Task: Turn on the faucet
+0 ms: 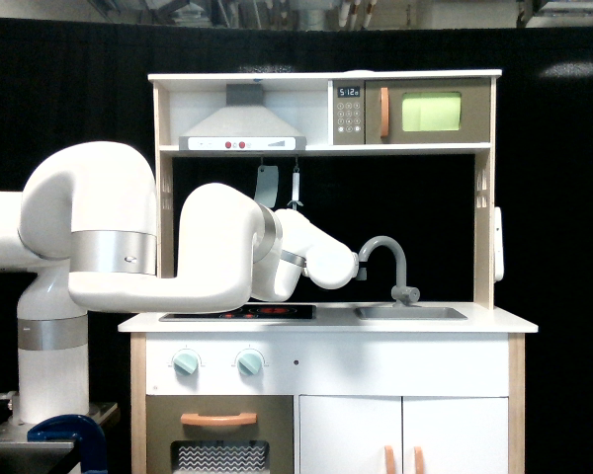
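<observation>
Arm (178, 267) first: it is big and white and comes in from the left edge of the counter (494, 322), bent low so it fits under the shelf (316, 149). Below it, on the left half of the counter, is the black stove (277, 312) with red rings. The round white tip of the arm stops just beside the mouth of the faucet (387, 259). I think it is held there to reach the tap. I cannot see any fingers on the gripper (354, 271), so I cannot tell if it is wide or narrow. The grey faucet stands at the back edge of the sink (411, 313), on the right half of the counter. Its spout bends toward the arm, and its small knob (405, 293) sits low at the base, right of the spout. The knob looks not yet touched, so I guess the turning is still to do.
</observation>
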Robot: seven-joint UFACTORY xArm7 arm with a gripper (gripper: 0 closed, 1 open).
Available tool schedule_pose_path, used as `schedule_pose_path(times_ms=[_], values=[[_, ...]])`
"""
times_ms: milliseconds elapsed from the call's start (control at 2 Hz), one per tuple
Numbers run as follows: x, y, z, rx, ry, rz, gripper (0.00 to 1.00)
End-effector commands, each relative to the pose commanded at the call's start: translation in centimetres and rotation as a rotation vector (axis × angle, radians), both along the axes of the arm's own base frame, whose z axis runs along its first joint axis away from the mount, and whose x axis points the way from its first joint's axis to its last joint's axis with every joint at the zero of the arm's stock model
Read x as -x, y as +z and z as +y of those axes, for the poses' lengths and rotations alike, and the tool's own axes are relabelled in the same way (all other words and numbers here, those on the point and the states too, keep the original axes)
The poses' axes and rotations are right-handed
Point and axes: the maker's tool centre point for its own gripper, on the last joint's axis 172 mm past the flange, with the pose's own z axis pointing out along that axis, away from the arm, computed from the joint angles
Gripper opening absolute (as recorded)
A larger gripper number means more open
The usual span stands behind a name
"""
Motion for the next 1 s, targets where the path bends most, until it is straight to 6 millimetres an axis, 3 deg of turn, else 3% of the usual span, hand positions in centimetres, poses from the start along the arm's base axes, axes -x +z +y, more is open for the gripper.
schedule_pose_path(times_ms=[500,1000], values=[[-3.1,0.4,-3.4,0.0,0.0,0.0,1.0],[-7.6,0.4,-7.1,0.0,0.0,0.0,1.0]])
